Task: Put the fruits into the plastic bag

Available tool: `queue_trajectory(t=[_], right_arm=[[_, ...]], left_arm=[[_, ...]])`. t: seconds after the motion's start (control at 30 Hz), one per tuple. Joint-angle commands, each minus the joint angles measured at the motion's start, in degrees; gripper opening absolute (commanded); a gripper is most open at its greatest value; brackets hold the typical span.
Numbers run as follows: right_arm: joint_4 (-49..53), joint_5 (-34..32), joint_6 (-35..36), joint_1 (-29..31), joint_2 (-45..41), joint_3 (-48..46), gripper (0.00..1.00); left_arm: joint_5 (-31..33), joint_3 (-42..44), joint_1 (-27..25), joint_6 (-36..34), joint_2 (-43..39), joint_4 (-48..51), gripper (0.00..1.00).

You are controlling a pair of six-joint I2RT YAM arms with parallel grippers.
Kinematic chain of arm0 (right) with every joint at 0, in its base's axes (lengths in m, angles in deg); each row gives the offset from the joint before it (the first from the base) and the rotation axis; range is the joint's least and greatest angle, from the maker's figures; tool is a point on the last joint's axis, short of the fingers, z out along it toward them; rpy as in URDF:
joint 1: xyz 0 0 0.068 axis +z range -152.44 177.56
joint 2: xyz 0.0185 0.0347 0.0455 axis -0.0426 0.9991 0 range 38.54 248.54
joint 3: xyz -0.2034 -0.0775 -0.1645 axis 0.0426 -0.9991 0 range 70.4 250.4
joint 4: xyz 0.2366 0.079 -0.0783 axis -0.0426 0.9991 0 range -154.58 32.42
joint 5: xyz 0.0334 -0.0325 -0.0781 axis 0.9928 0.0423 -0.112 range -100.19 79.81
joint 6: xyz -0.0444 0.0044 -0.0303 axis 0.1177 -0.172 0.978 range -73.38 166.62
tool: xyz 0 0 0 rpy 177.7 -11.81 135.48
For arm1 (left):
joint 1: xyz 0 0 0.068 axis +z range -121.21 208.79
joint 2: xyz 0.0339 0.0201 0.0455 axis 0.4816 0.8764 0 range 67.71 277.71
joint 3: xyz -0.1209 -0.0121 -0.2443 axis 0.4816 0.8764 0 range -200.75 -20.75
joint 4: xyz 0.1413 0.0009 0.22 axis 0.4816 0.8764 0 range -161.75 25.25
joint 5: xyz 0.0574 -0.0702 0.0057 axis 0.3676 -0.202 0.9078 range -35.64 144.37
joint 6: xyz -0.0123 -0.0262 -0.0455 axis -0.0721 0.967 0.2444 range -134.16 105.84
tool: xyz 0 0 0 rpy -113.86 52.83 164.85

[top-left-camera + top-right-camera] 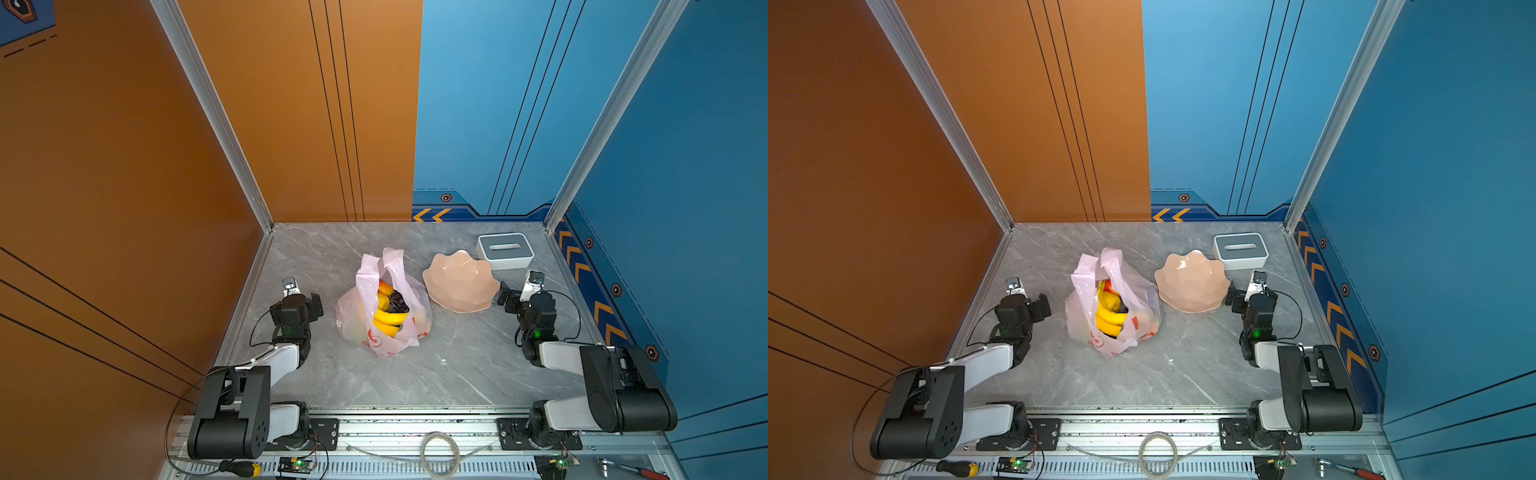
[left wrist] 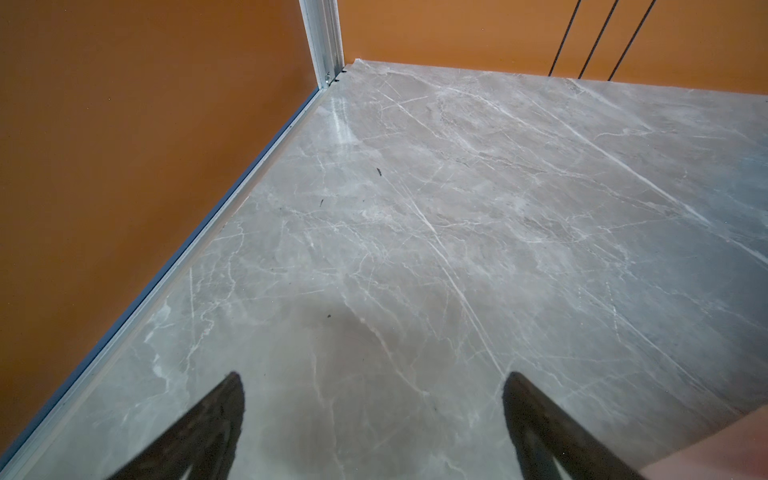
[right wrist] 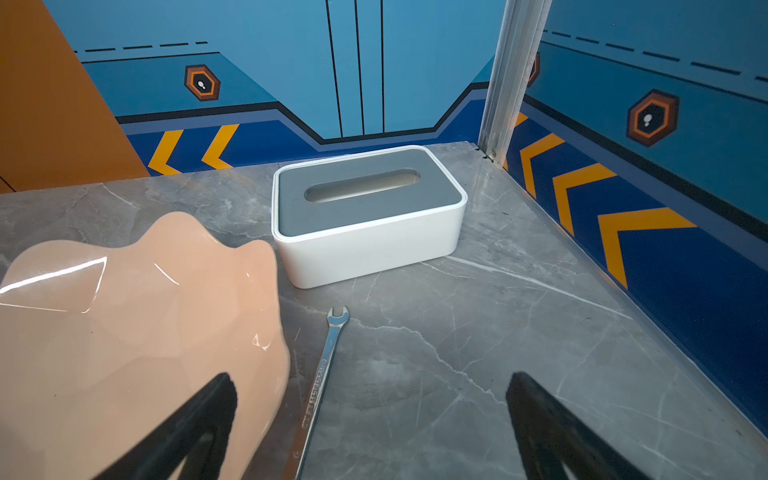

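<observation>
Spreading wide over bare table [image 2: 457, 208] by the orange wall, your left gripper [image 2: 370, 382] held nothing. Your right gripper [image 3: 372, 382] was just as wide and just as empty. It sat just beside the bowl [image 3: 124, 332], with a wrench [image 3: 322, 382] lying on the table below it. Whether it touched the bowl, the views could not tell you.

Between the two arms, mid-table and apart from both, stood the bag [image 1: 349, 320], mouth up and handles raised. The fruits [image 1: 390, 311] were inside it. Bananas [image 1: 388, 318], grapes [image 1: 398, 302] and a mango [image 1: 384, 286] showed at the mouth, and anything deeper was only a tint through the film. In both top views the bowl looked empty, and no fruit lay loose on the table. A box [image 1: 505, 250] stood behind the bowl.

By my judgement the loading was done, or nearly so, and the step in hand was a check. To do it well, you needed to count the fruit through the mouth, not the film. You also needed to keep both arms off the handles, since a snagged loop could tip the bag and spill the load.
</observation>
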Motion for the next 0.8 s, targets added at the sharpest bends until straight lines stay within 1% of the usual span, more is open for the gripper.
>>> queue_trajectory(t=[0.0, 0.17, 0.3, 0.6, 0.77], right_arm=[[-0.68, 0.66, -0.05, -0.46, 1.22, 0.16, 1.0], [-0.81, 0.99, 0.02, -0.44, 2.55, 0.74, 1.0], [-0.95, 1.05, 0.03, -0.49, 2.84, 0.83, 1.0], [-1.8, 1.1, 0.18, -0.36, 3.36, 0.62, 1.0], [-3.67, 1.04, 0.83, 0.08, 2.98, -0.33, 1.0]], left_arm=[[-2.83, -2.97, -0.4, -1.9, 2.39, -3.02, 0.98], [-3.8, -5.27, -1.04, -3.07, 6.2, -4.62, 0.98], [-5.42, -4.78, -1.42, -3.48, 9.75, -9.55, 0.98], [-5.9, -3.84, -2.18, -4.54, 11.28, -12.65, 0.98], [-6.09, -2.04, -2.26, -4.54, 12.15, -16.37, 0.98]])
